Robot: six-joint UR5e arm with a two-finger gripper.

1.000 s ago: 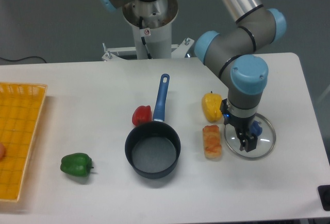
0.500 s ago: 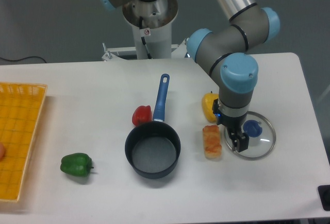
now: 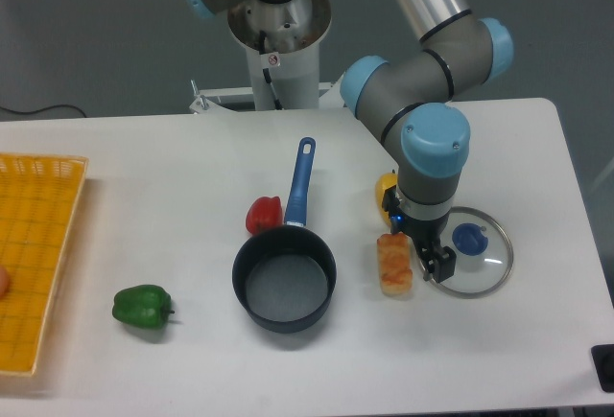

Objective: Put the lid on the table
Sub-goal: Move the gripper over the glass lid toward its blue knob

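lid (image 3: pixel 472 262) flat on bench (image 3: pixel 173 163), end effector (image 3: pixel 434 262) empty, jaw gap unclear; might clip bread (image 3: pixel 393 264) leaving

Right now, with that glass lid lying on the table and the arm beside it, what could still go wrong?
The claw hangs well above the lid's left rim, but a sideways move once lowered might drag the lid across the table. The bread-like food lies just left of the claw and could get knocked. The yellow pepper behind the arm also looks close enough to be bumped.

clear glass lid (image 3: pixel 477 266), metal rim; matt white table (image 3: pixel 173 168)
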